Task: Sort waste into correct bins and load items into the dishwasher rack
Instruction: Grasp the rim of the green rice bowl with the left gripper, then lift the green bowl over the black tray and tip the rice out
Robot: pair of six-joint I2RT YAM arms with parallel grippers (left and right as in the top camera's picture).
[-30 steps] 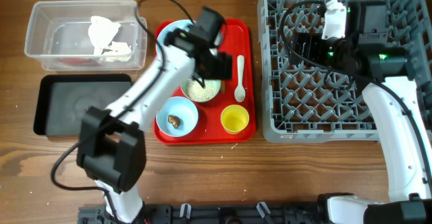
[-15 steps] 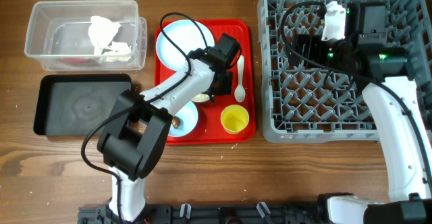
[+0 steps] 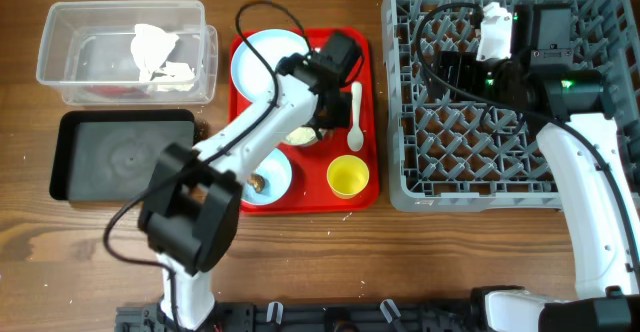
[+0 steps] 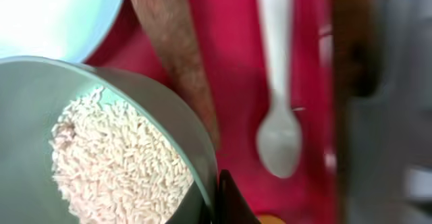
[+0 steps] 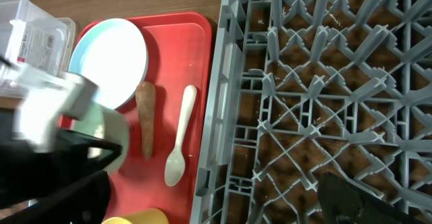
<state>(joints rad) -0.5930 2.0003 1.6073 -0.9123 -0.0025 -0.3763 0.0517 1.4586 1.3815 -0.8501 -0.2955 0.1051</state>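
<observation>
On the red tray (image 3: pixel 300 200), my left gripper (image 4: pixel 217 200) is shut on the right rim of the mint bowl (image 4: pixel 40 89), which holds white rice-like crumbs (image 4: pixel 115 163). From overhead, the left gripper (image 3: pixel 318 122) covers most of that bowl. The long brown food stick (image 4: pixel 177 55) and the white spoon (image 4: pixel 279 126) lie beside it. The pale-blue plate (image 3: pixel 262 57) is behind. A light-blue bowl (image 3: pixel 268 177) holds a small brown lump (image 3: pixel 259 181). The yellow cup (image 3: pixel 348 177) stands at the front right. My right gripper (image 3: pixel 452 72) hangs open over the dishwasher rack (image 3: pixel 500 162).
The clear tub (image 3: pixel 60 67) at the back left holds a crumpled white napkin (image 3: pixel 155 52) and something red. In front of it lies the black tray (image 3: pixel 120 157). The left arm's cable loops above the plate.
My left gripper has closed on the mint bowl's rim. The right arm has not moved.
</observation>
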